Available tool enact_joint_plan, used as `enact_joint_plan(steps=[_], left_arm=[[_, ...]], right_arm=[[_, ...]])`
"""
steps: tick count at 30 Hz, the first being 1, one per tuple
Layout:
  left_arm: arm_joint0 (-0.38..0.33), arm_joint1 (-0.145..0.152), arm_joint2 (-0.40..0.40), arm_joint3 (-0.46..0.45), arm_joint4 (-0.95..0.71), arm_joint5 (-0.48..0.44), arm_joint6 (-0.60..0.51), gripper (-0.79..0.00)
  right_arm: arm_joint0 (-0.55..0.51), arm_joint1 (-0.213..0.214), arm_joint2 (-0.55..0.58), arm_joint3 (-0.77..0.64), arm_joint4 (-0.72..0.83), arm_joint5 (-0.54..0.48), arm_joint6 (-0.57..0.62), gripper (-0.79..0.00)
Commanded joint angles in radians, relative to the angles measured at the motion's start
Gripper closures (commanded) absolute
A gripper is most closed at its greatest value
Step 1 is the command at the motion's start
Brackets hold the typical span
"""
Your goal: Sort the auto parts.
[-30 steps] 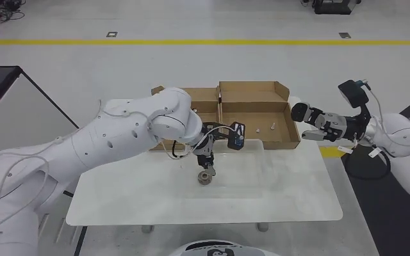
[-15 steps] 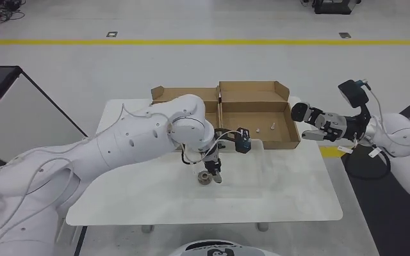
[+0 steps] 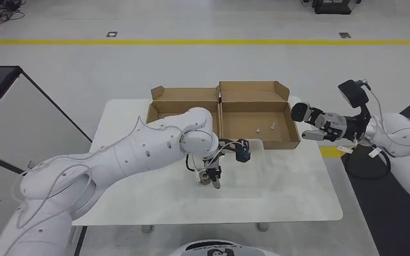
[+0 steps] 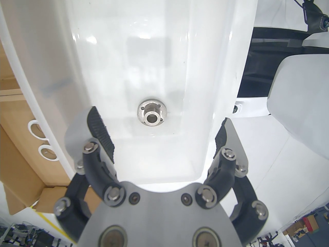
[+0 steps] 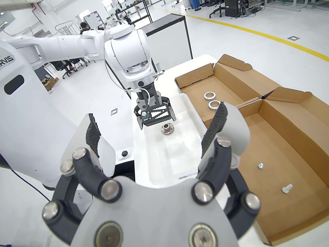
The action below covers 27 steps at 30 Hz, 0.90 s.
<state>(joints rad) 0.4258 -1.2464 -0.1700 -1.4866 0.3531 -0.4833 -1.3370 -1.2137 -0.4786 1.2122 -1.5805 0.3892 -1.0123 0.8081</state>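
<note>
A metal flanged hub (image 4: 152,115) stands upright on the floor of a clear plastic tray (image 4: 77,78) at mid-table. My left gripper (image 4: 160,118) hangs open directly over the hub (image 3: 205,177), both fingers still above it, neither touching. The right wrist view shows the left gripper (image 5: 156,121) just above the hub (image 5: 167,129). My right gripper (image 5: 157,113) is open and holds nothing. It hovers off the table's right side (image 3: 300,115), beyond the boxes.
Two open cardboard boxes stand at the table's far edge. The left box (image 5: 231,78) holds two metal rings (image 5: 209,95). The right box (image 5: 295,140) holds a bolt (image 5: 287,188) and a nut (image 5: 260,166). The tray's walls (image 5: 190,109) enclose the hub.
The left arm has brought its gripper down toward the hub. The right arm has not moved.
</note>
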Motion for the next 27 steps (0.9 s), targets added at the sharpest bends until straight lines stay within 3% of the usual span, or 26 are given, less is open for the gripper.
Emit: enact_joint_plan(steps=[1,14,23,27], left_arm=[[0.0,0.002,0.0,0.007,0.004,-0.005,0.005,-0.785],[0.012,0.022,0.0,0.035,0.025,-0.017,0.017,-0.705],[0.041,0.027,0.0,0.057,0.077,-0.024,0.024,-0.582],[0.043,0.027,0.0,0.068,0.084,-0.028,0.028,-0.477]], right_arm=[[0.0,0.0,0.0,0.0,0.0,0.0,0.0,-0.785],[0.0,0.0,0.0,0.0,0.0,0.0,0.0,-0.785],[0.0,0.0,0.0,0.0,0.0,0.0,0.0,-0.785],[0.0,0.0,0.0,0.0,0.0,0.0,0.0,-0.785]])
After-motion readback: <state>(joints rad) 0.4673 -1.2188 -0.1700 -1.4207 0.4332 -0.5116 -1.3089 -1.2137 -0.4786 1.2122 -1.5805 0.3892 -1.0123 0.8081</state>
